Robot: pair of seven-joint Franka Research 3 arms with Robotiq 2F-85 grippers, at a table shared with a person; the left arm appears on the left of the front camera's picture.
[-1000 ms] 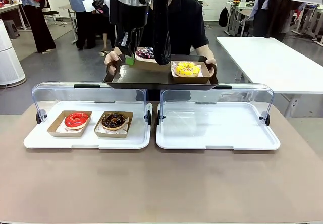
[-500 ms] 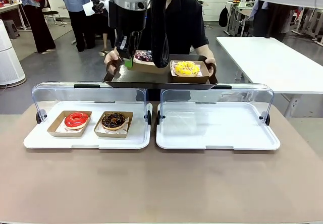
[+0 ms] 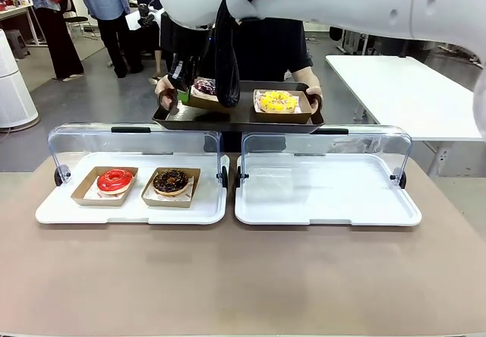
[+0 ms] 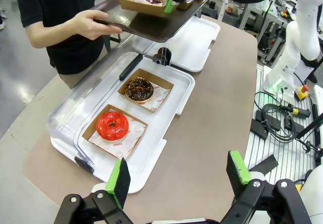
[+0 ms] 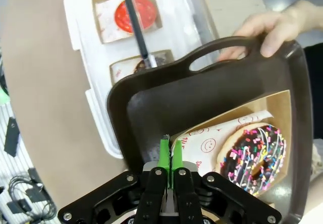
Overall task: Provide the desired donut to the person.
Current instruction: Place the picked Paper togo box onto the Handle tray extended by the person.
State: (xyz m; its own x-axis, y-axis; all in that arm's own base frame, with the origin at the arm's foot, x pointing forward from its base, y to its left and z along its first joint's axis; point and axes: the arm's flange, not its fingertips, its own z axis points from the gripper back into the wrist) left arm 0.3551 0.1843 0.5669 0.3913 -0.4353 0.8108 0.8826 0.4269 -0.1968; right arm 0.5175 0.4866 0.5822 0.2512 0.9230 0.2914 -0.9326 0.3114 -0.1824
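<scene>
The person in a black T-shirt holds a dark tray by both handles across the table. On it are a yellow donut and a sprinkled chocolate donut, each in a cardboard box. My right gripper reaches over the tray's left end, its green pads pressed together on the corner of the sprinkled donut's box. My left gripper hangs open above the near table edge with nothing between its fingers.
A red donut and a chocolate donut sit in boxes on the left white tray, its clear lid raised. The right white tray holds nothing. The person's hand grips the dark tray's handle.
The dark tray, the sprinkled donut's box and my right gripper have shifted slightly to the left. My right arm now covers more of the upper picture.
</scene>
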